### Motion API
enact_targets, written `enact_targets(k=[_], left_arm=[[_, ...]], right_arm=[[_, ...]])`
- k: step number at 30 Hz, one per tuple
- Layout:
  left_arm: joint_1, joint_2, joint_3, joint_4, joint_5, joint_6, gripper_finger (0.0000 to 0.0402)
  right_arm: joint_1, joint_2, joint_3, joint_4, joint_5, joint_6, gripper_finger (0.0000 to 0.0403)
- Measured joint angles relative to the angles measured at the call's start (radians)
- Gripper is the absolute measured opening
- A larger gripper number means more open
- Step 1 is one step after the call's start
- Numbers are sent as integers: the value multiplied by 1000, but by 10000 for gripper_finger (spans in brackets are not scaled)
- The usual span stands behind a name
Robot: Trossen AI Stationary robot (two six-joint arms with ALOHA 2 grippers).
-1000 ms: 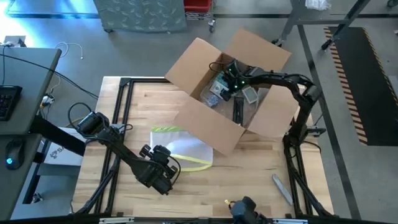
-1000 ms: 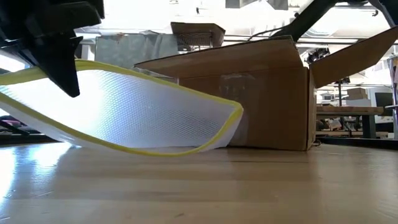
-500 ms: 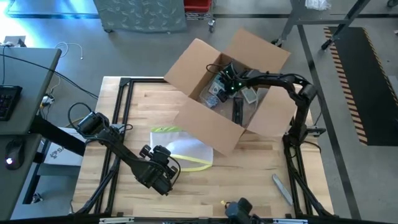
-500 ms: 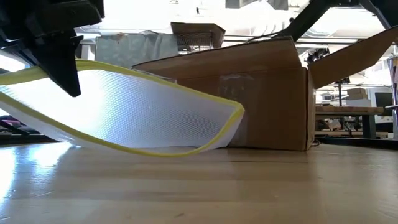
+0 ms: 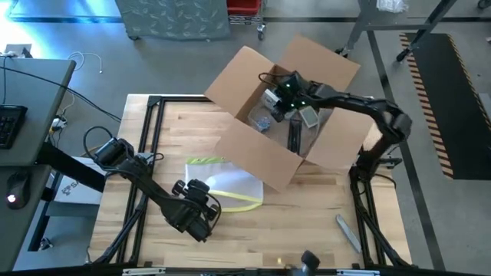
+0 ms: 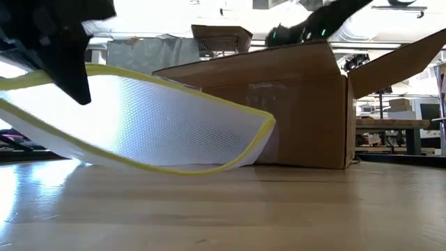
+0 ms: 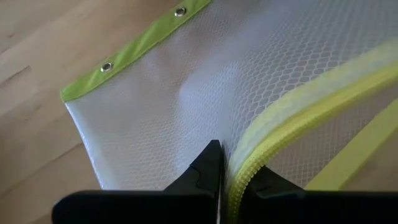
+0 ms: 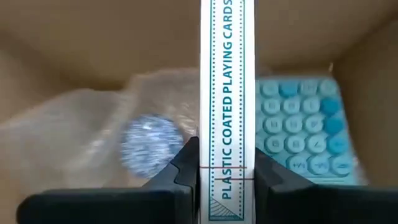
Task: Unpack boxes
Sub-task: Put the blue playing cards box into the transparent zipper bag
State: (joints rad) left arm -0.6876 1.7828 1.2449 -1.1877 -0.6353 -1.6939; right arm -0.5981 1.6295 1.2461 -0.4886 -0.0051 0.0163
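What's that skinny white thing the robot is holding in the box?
Find the big brown cardboard box. Inside it, the right tool pinches a slim white pack. Unlike the blue keypad and crinkly plastic nearby, it reads "plastic coated playing cards".

One open brown cardboard box (image 5: 265,146), one clear mesh zip pouch with yellow edging (image 5: 230,188), one pack of playing cards (image 8: 227,99), one light blue keypad calculator (image 8: 303,127), two robot arms

Beyond the right fingers (image 8: 186,163), the white playing-card pack (image 8: 227,93) is cut off by the picture's edges, hiding part of the light-blue button keypad (image 8: 298,127). A round silvery item (image 8: 148,144) under crinkly clear plastic film (image 8: 74,134) is too blurred to identify.
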Motion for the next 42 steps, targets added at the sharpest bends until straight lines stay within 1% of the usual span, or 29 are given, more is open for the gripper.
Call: enact_targets(k=[2,4,7,10,13,16,18,20,23,24,26,28,30,33,36,39,42], left_arm=[[-10,-3,11,-2,-3,-14,0],[-17,-10,20,-3,-4,-36,0],[-37,-34,37,-3,-33,-75,0],[-69,-60,57,-5,-101,-112,0],[-101,-93,75,-4,-156,-136,0],[-124,-118,80,-4,-177,-158,0],[-138,-130,82,2,-182,-161,0],[-147,-134,82,18,-179,-153,0],[-159,-133,82,59,-158,-132,0],[-161,-132,82,79,-157,-121,0],[-165,-130,82,120,-165,-102,0],[-167,-130,81,168,-178,-68,0],[-166,-130,81,205,-195,-38,0],[-166,-130,81,217,-213,-24,0],[-163,-130,81,207,-224,-23,0],[-152,-130,81,198,-227,-23,0],[-141,-130,81,193,-227,-23,0]], right_arm=[[59,-69,0,-17,31,-19,48],[137,-130,0,-16,33,-37,48],[301,-189,1,-6,26,-67,48],[487,-203,1,31,25,-84,48],[690,-177,1,112,24,-88,48],[874,-104,1,249,49,-110,48],[978,-39,1,377,136,-141,48],[1051,30,1,496,278,-184,48],[1105,123,1,602,533,-253,48],[1109,146,1,608,588,-270,48],[1108,179,1,593,642,-285,48],[1101,203,1,554,641,-287,50],[1099,223,1,515,618,-287,55],[1108,232,1,500,607,-287,61],[1129,232,1,519,603,-290,62],[1159,232,1,579,597,-312,62],[1181,232,2,637,539,-293,64]])
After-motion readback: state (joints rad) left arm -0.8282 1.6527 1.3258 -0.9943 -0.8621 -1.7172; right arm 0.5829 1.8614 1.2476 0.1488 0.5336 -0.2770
